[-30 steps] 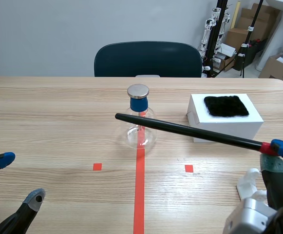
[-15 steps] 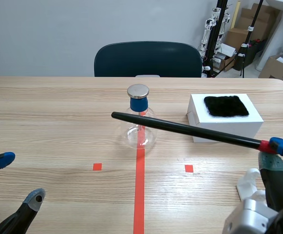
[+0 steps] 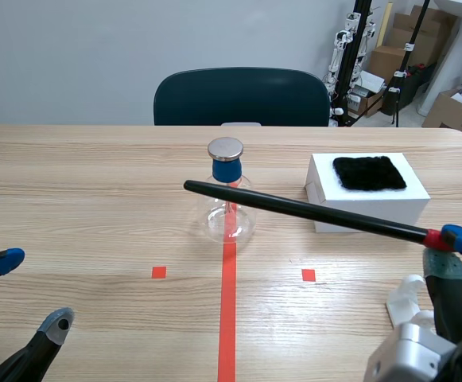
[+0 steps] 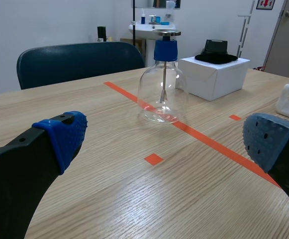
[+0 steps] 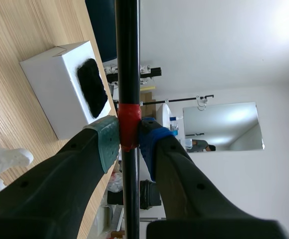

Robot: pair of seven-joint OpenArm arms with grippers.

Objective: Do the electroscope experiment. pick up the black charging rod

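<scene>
Right wrist view: R tool (image 5: 128, 142) pinches rod (image 5: 128, 59) at red band (image 5: 129, 124).

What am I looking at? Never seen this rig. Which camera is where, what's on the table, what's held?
This is a robot with two black arms at a wooden table. The wide picture is from a camera between the arms, looking across toward a dark chair. The other two are from a camera on each wrist, looking past that arm's own two fingers. On the table stand a glass flask with a blue collar and a metal disc on top, a white box with a black cloth on it, and a white holder near the right arm. The right gripper is shut on a long black rod at its red band, lifted off the table. The left gripper is open and holds nothing.
</scene>
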